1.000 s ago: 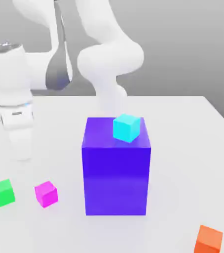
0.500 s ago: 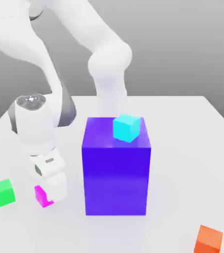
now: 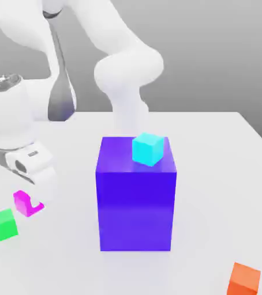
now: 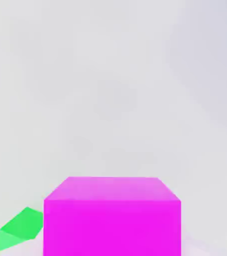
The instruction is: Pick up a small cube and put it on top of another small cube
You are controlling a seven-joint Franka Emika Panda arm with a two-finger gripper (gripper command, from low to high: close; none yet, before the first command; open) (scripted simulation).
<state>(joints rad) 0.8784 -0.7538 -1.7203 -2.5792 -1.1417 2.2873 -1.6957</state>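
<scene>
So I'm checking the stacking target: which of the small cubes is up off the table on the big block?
The cyan cube, sitting atop the blue-purple block. The green cube and orange cube rest on the table.

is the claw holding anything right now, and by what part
Yes: the claw is shut on the small pink cube, lifted off the table. Which faces it pinches cannot be told.

Exterior view: raised camera at the near edge of the white bench (image 3: 214, 173), facing the arm's base. Hand view: close, looking down past the small glossy magenta cube (image 4: 112, 216). Both share this cube (image 3: 23, 202) and the small green cube (image 3: 4, 224) (image 4: 18, 230).
</scene>
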